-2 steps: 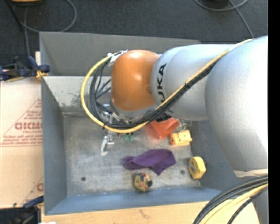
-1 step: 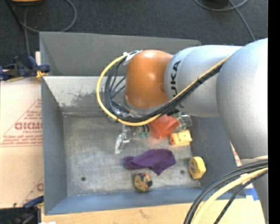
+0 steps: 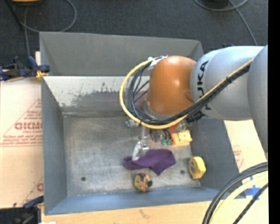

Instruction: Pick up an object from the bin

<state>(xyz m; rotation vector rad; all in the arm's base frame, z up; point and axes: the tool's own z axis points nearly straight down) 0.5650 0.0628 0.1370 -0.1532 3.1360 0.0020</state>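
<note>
One purple cloth (image 3: 155, 160) at the end effector (image 3: 139, 150), state unclear; scuffed grey bin floor (image 3: 93, 143), dark carpet (image 3: 130, 8) around.

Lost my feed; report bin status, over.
Gripper low over purple cloth. Cloth crumpled on bin floor. Yellow tape measure and mottled ball nearby, neither on it.

The claw (image 3: 140, 149) is hanging over a purple cloth (image 3: 155, 160), with a yellow tape measure (image 3: 197, 167) lying to its right.
</note>
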